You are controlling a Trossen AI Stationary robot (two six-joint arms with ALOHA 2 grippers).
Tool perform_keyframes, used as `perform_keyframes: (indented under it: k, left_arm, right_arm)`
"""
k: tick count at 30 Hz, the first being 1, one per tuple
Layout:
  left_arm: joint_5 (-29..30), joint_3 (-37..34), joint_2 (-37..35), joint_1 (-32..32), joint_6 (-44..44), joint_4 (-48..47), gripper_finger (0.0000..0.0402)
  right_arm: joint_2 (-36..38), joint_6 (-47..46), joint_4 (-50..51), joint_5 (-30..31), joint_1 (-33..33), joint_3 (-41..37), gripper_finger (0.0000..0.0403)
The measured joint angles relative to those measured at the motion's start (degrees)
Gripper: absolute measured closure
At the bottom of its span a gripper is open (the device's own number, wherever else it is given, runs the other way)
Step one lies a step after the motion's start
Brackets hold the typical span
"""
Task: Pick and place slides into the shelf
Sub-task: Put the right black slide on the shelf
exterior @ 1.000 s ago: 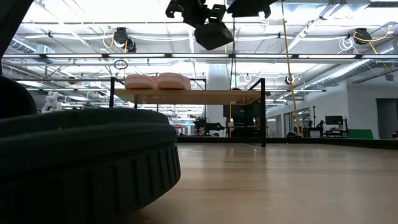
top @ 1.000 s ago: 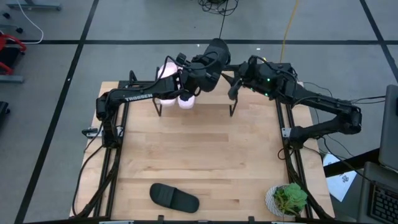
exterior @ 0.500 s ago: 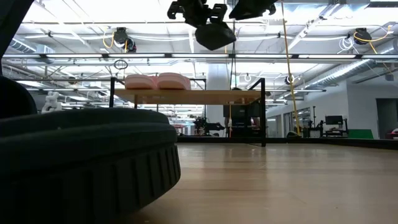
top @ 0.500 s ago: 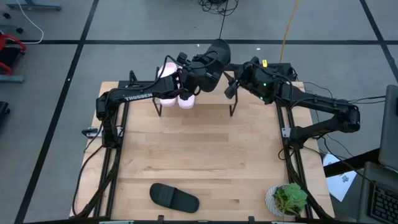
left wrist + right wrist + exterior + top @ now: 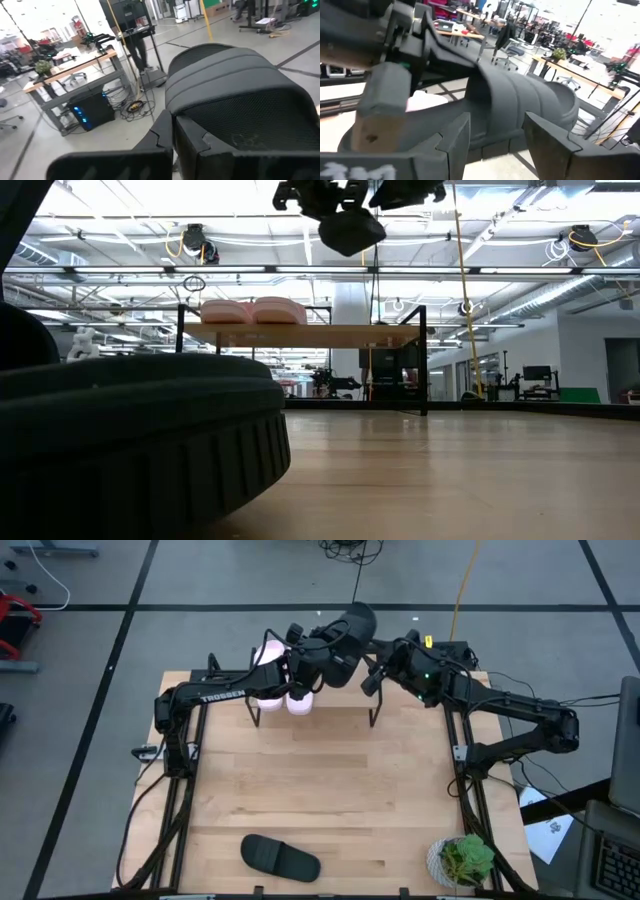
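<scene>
My left gripper point(image 5: 318, 658) is shut on a black slide point(image 5: 347, 628), carried high above the shelf point(image 5: 300, 335), whose plank top stands on thin black legs at the table's far edge. Two pale pink slides point(image 5: 252, 310) rest sole-down on the left part of the shelf top. My right gripper point(image 5: 372, 680) is open and hovers just right of the held slide; in its wrist view the fingers stand either side of the slide point(image 5: 520, 102), and I see no touch. A second black slide point(image 5: 280, 858) lies flat near the table's near edge, filling the low view point(image 5: 130, 440). My left gripper point(image 5: 175, 142) pinches the black slide between its two fingers at the sole's edge below the ribbed strap point(image 5: 220, 75); the fingers themselves hide the exact spot. The slide is lifted clear point(image 5: 350, 228), above the shelf top and tilted.
A small potted plant point(image 5: 462, 860) sits at the table's near right corner. Both arms crowd the far edge over the shelf point(image 5: 340, 700). The right part of the shelf top point(image 5: 370, 335) bears nothing. The middle of the table point(image 5: 320, 780) is bare wood.
My left gripper has carried the black slide slightly up and toward the table's right, still shut on it. My right gripper has edged toward the slide and stays open.
</scene>
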State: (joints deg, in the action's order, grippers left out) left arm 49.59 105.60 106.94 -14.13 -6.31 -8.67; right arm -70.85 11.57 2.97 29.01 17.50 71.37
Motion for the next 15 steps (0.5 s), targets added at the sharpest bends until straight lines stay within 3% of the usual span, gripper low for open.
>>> perform_keyframes:
  k: [15]
  left_arm:
    - [-0.53,0.0,0.0,0.37,0.66,0.81,0.0401]
  right_arm:
    - [0.0,-1.19,-1.4,0.99,0.02,0.0,0.0229]
